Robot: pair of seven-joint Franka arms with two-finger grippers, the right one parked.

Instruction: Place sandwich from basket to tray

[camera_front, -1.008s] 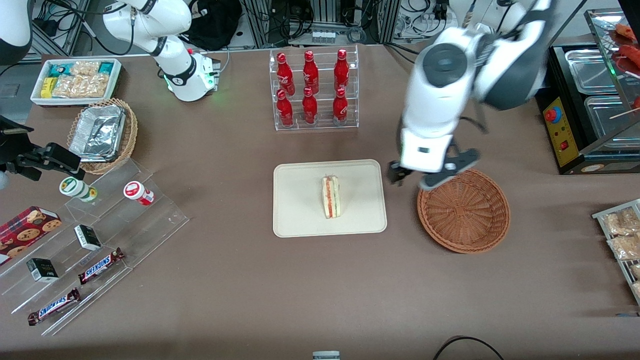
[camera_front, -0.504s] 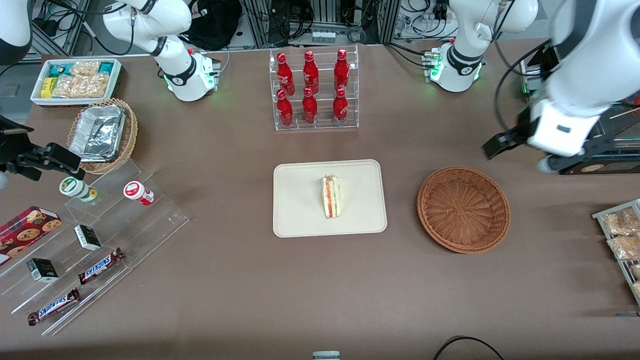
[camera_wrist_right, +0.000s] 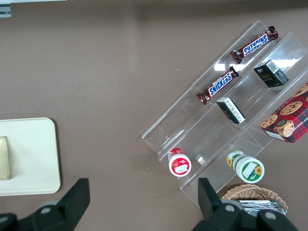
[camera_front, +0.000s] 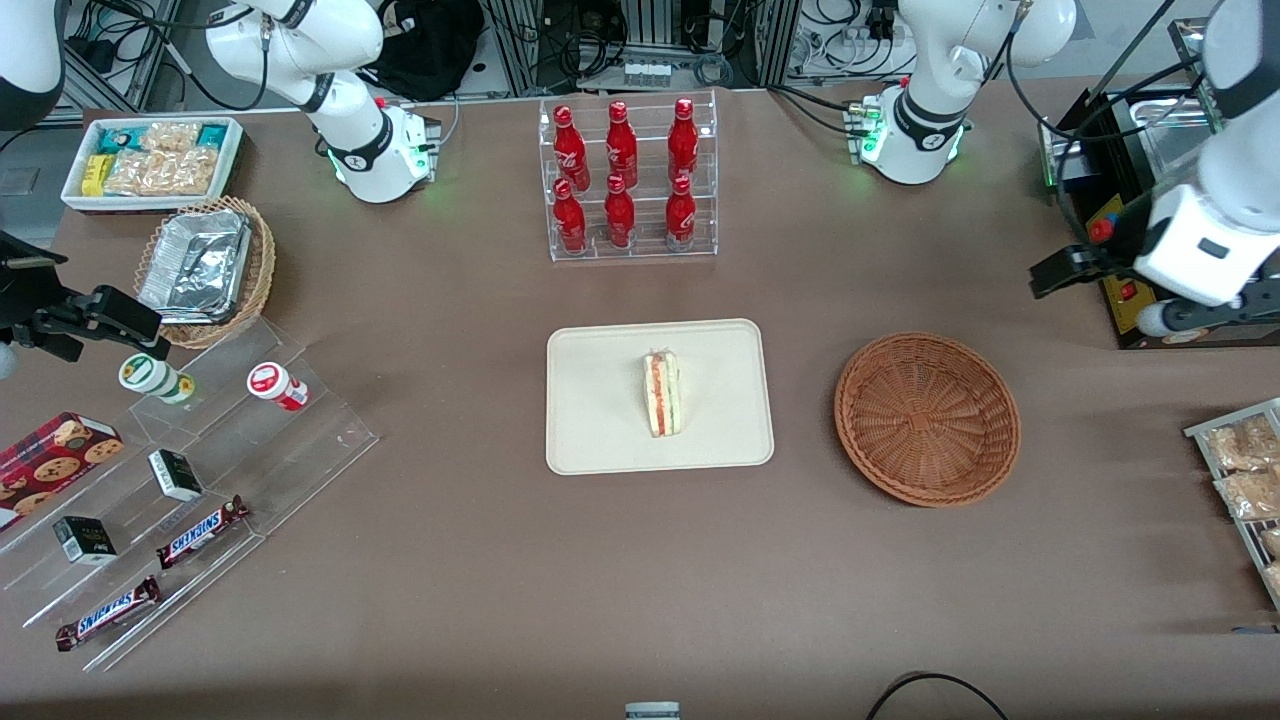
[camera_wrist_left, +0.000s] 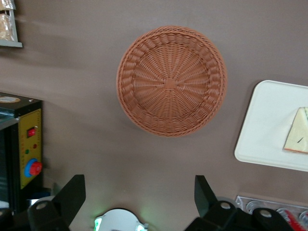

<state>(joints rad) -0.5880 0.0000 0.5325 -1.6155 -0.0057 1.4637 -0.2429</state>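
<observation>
I'm looking at a lab mock-up of a snack shop: cola bottles (camera_front: 620, 178) racked, Snickers bars (camera_front: 200, 531) displayed, cable clutter (camera_front: 640, 40) beside the table.

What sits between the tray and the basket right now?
Nothing: only bare brown tabletop separates the tray from the basket, seen in the front and left wrist views. The sandwich lies on the tray; the open hand hangs toward the working arm's end.

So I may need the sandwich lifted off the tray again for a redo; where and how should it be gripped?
The sandwich lies on the tray, filling edge up, long axis running toward the front camera. I would come straight down from above and close across its narrow width, on the two bread faces near the middle. The gripper is open, raised above the table near the basket.
</observation>
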